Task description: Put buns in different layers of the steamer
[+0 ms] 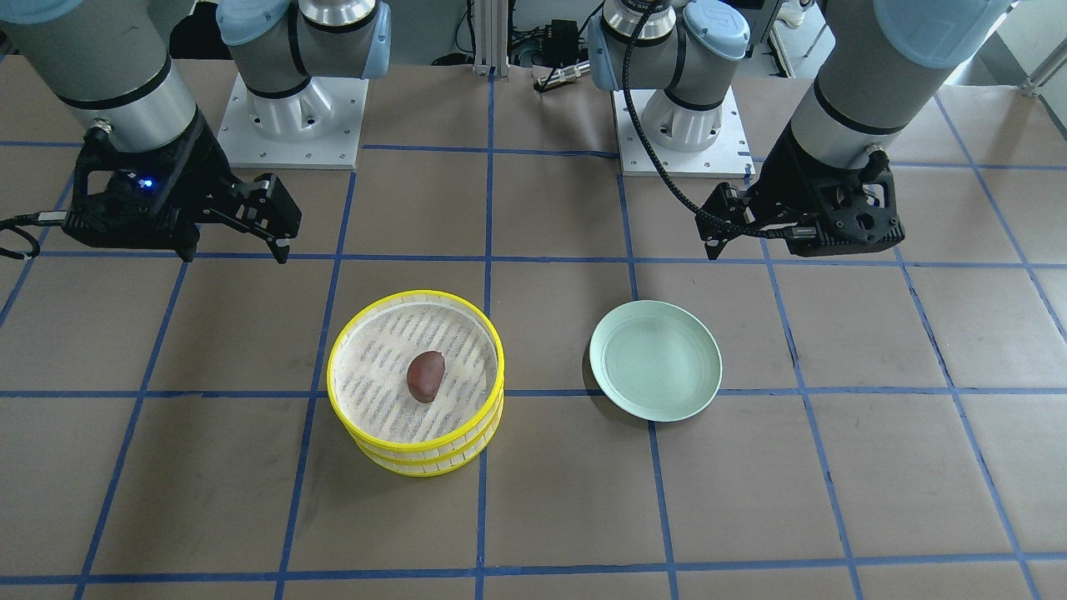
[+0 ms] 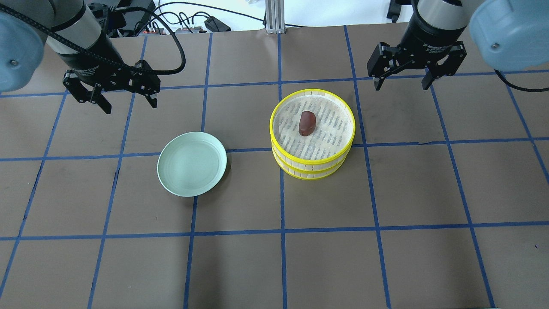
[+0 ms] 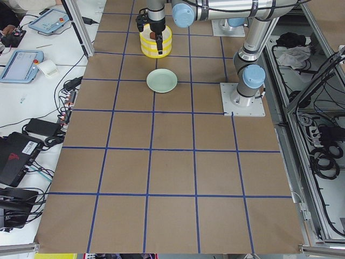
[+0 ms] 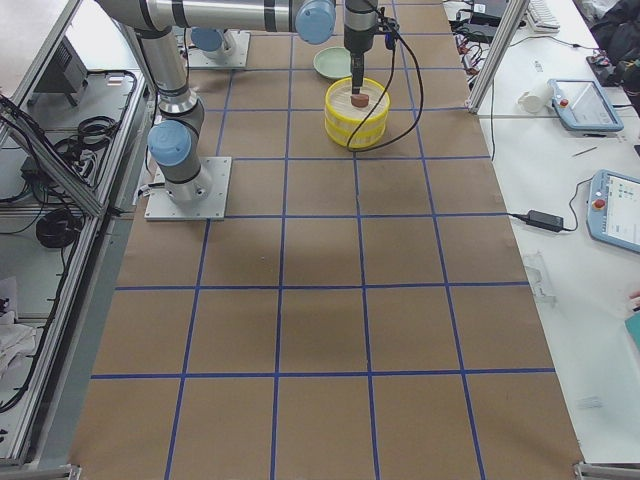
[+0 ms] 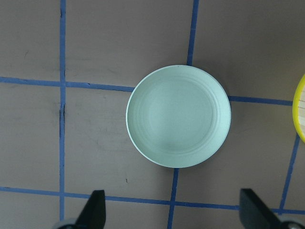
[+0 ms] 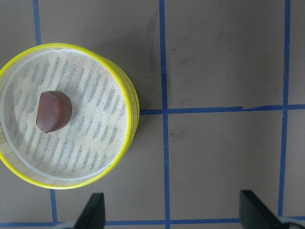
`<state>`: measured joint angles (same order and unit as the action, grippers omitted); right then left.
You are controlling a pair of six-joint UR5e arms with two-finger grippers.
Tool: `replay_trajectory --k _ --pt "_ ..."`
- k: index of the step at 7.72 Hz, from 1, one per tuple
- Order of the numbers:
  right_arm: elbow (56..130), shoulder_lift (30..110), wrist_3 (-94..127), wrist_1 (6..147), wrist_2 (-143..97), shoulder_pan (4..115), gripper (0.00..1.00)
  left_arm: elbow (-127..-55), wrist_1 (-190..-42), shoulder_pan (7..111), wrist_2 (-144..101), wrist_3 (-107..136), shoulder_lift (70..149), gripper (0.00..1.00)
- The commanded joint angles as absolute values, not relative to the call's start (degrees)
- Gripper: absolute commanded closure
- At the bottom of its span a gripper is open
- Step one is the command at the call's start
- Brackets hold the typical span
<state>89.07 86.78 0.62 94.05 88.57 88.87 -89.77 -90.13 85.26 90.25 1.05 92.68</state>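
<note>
Round two-tier steamer (image 2: 309,166) with yellow rims, slatted sides and a mesh liner. An oval reddish-brown bun (image 2: 307,123) lies in its top tier (image 2: 326,141). A smooth pale green plate (image 2: 191,164) sits nearby. The left tool (image 2: 130,106) and right tool (image 2: 402,86) gape wide, empty.

Steamer and plate side by side on the counter

The steamer (image 2: 311,165) stands on the robot's right half of the counter (image 2: 274,266), its two layers stacked one on the other, and one bun (image 2: 307,123) lies in the upper layer, near its middle. The plate (image 2: 191,164) lies well apart from the steamer, on the robot's left. The left gripper (image 2: 130,107) hangs over the counter above the plate. The right gripper (image 2: 401,86) hangs likewise by the steamer.
</note>
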Motion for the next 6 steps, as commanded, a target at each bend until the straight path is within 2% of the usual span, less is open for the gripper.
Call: replay_trajectory --k 1,6 --pt "89.30 86.75 0.70 94.04 88.77 88.95 0.00 -89.82 -90.18 85.25 90.44 1.05 92.55 0.00" --pt "89.30 87.36 0.79 93.78 90.35 88.95 0.00 -89.82 -89.91 85.34 91.85 0.97 92.64 0.00"
